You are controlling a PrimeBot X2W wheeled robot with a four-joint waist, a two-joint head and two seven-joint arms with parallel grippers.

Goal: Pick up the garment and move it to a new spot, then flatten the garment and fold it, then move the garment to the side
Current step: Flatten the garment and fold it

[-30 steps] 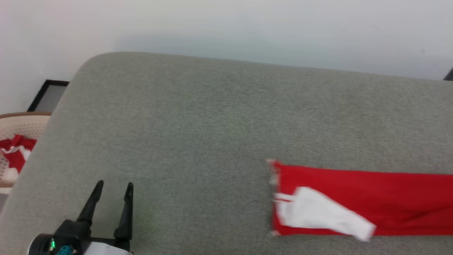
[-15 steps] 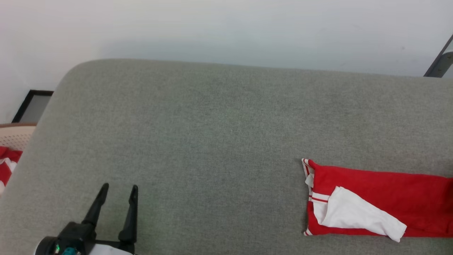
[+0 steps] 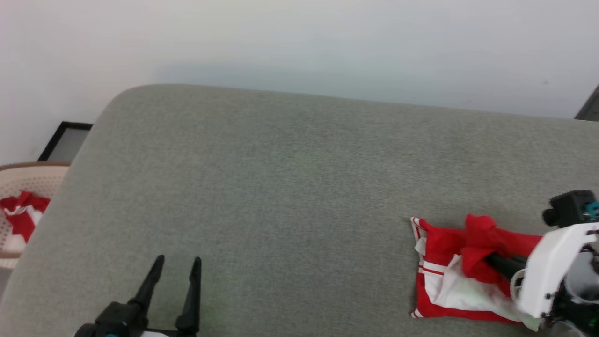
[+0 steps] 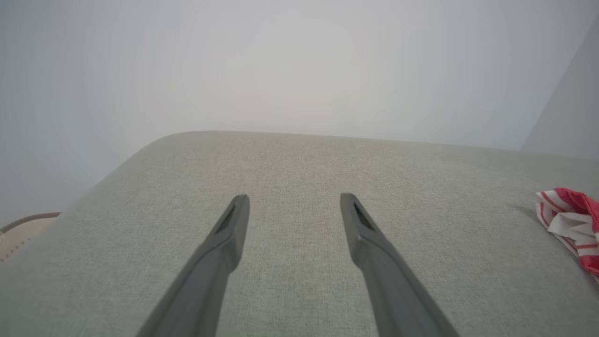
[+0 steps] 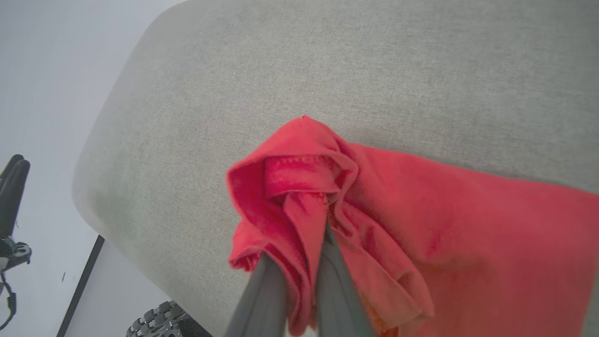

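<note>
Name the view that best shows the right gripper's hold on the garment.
Right wrist view: the right gripper is shut on a bunched red fold of the garment, close up. Head view shows that pinch smaller; left wrist view, a striped corner.

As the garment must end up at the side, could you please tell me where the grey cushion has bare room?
The grey fabric cushion is bare from its rounded left edge, past the open left gripper, to the bright red, white-banded garment, and along the white wall behind. Crowded: the lower right, where the right gripper pinches a red fold.
</note>
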